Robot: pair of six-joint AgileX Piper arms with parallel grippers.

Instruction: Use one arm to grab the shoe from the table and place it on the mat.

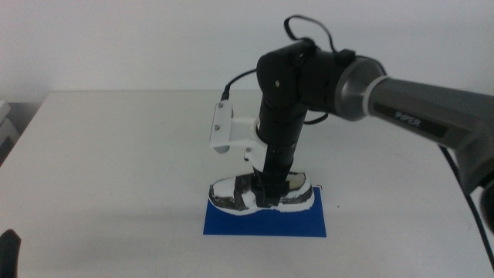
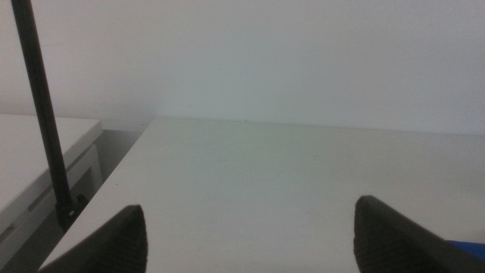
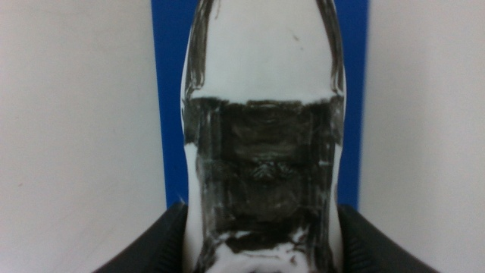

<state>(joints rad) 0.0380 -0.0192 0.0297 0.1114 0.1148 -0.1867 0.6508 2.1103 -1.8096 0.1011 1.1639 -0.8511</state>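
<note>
In the middle view, the arm (image 1: 363,89) reached in from the right side and bent straight down over the white surface (image 1: 116,170), with a white bracket (image 1: 225,127) on its wrist. The right end effector (image 1: 272,193) stood on the middle of the shoe (image 1: 258,193), its jaws on either side of the upper and clenched on it. The shoe was held just above the far part of the blue mat (image 1: 266,222), pointing along the mat's length, with bare blue showing nearer the camera. The left end effector (image 1: 9,251) showed only as a dark tip at the picture's lower left corner, well apart from the mat. In the left wrist view, the left end effector (image 2: 250,235) had its two dark jaws spread wide with nothing between them, over bare surface (image 2: 258,174); a thin black pole (image 2: 42,106) stood beside the surface's edge, and a sliver of the mat (image 2: 466,246) showed at the corner. In the right wrist view, the right end effector (image 3: 258,243) pressed its jaws against both sides of the shoe (image 3: 261,152), whose black patched middle and white forward part filled the frame, with the mat (image 3: 168,98) blue on either side beneath it and the surface (image 3: 76,136) beyond.
</note>
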